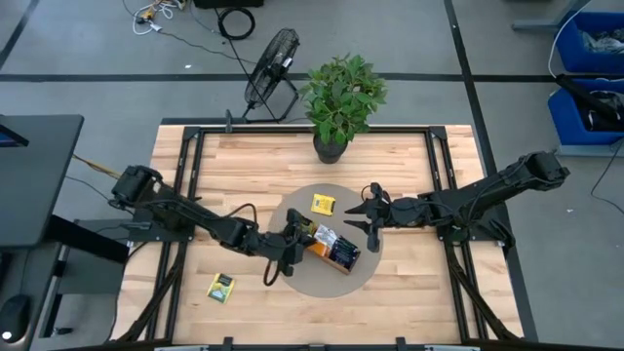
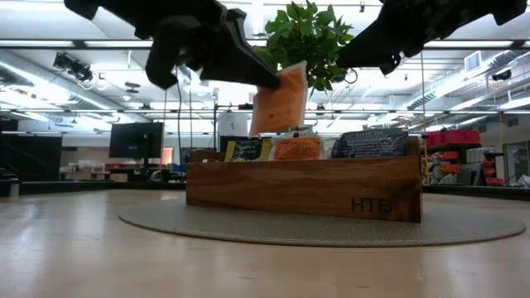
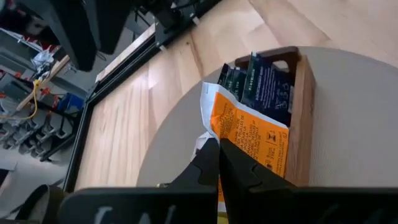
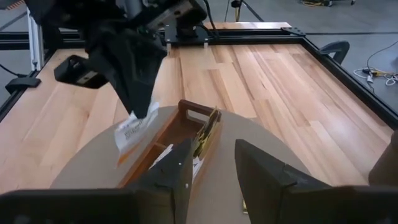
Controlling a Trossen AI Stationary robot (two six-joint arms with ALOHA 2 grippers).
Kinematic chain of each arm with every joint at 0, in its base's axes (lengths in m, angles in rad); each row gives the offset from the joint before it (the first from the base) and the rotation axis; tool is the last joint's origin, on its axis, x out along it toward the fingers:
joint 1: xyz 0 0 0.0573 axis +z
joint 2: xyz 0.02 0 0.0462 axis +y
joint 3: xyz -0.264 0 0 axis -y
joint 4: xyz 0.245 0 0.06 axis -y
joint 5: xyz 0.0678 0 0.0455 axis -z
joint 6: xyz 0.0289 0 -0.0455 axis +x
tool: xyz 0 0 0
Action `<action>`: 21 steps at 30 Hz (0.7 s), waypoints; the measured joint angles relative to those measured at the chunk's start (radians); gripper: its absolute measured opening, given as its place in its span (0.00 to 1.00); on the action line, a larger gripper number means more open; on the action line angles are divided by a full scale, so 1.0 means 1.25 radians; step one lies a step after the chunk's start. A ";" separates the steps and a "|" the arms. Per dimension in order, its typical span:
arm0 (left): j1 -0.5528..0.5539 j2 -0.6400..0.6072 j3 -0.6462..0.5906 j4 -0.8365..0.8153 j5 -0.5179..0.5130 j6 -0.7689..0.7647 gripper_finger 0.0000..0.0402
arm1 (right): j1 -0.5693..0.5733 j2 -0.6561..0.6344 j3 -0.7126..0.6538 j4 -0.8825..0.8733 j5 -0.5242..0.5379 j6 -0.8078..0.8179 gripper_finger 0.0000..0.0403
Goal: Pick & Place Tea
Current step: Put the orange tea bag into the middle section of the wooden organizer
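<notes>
An orange tea sachet (image 2: 280,99) hangs pinched in the left gripper (image 2: 263,81) just above the wooden compartment tray (image 2: 303,189), a little left of its middle in the low view. The left jaws are closed on the sachet's upper edge. Green, orange and dark blue sachets stand in the tray. The right gripper (image 1: 370,218) hovers beside the tray, jaws parted and holding nothing. A yellow sachet (image 1: 323,204) lies near the tray on the round mat (image 1: 292,279); a yellow-green sachet (image 1: 220,287) lies well apart on the table.

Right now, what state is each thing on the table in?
Left pincer: shut on orange sachet, held above the tray.
Right pincer: open, empty, beside the tray.
Wooden tray: upright, holding sachets.
Yellow sachet: flat on the mat.
Yellow-green sachet: flat on the table.
</notes>
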 joint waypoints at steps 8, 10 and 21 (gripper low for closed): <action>0.007 0.055 0.000 0.078 -0.012 0.037 0.01 | 0.000 0.000 0.000 -0.003 0.021 -0.006 0.32; 0.007 0.068 0.000 0.073 -0.015 0.049 0.01 | 0.000 0.000 0.000 -0.003 0.021 -0.005 0.32; 0.007 0.090 0.000 0.091 -0.067 0.068 0.01 | 0.000 0.000 0.000 -0.007 0.021 0.001 0.32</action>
